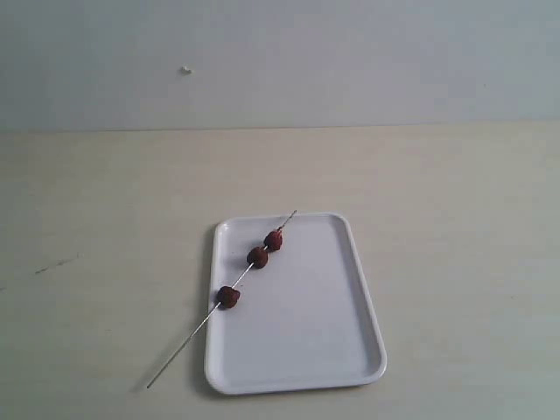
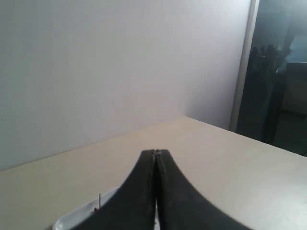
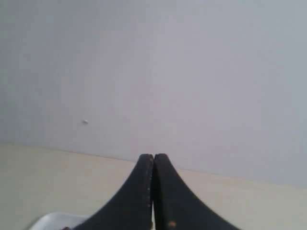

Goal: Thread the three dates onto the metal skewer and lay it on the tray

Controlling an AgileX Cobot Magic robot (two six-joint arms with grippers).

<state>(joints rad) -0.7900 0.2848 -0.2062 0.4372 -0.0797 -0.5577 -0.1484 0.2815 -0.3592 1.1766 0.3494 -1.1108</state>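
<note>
- Exterior view: skewer (image 1: 243,273) w/ 3 dates (image 1: 257,256) lies diag. on tray (image 1: 306,332), one end over rim.
- L gripper (image 2: 155,152), R gripper (image 3: 153,155): closed, empty, clear of skewer.

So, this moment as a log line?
three wrinkled reddish-brown dates on thin metal skewer | skewer overhangs white rectangular tray | left gripper shut | right gripper shut

looks like a bare lab or test room: plain beige table (image 1: 455,201), blank grey wall (image 1: 350,61), dark doorway (image 2: 278,81).
</note>
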